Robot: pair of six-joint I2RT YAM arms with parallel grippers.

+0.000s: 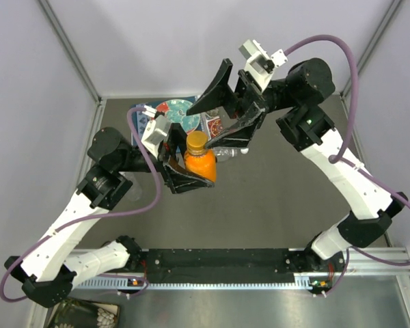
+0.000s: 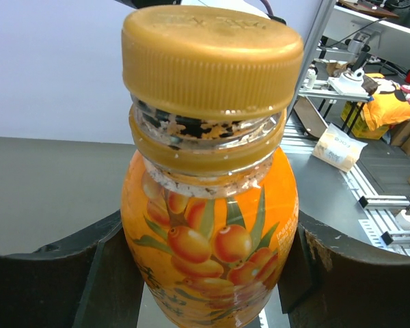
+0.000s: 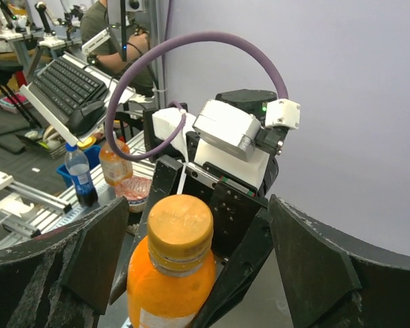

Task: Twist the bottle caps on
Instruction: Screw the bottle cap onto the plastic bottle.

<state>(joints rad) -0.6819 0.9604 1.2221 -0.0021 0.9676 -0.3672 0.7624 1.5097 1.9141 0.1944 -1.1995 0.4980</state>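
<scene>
Here the left jaws are closed on the orange bottle [image 1: 201,166], one finger [image 2: 55,287] pressed against each flank of its printed body [image 2: 208,232], so the bottle stands upright between them; its base is well clear of the desk [image 1: 280,205]. The amber cap [image 1: 196,141] sits on the bottle's neck, above the left jaws' fingertips. In the left wrist view this cap [image 2: 212,58] looks a little crooked, and a band of clear threaded neck shows beneath its rim. The right jaws hang spread wide apart above and just beyond the bottle. From the right wrist camera the cap [image 3: 180,222] lies between the two dark fingers [image 3: 61,266], nearer the left one, and touches neither. The bottle's shoulder [image 3: 171,287] shows below the cap, with the left arm's wrist right behind it. Under the right jaws, just beside the orange bottle, part of a clear bottle [image 1: 227,154] lies on the desk, mostly hidden. Beyond both jaws, near the back wall, rests a red-and-teal patterned plate [image 1: 180,113].
</scene>
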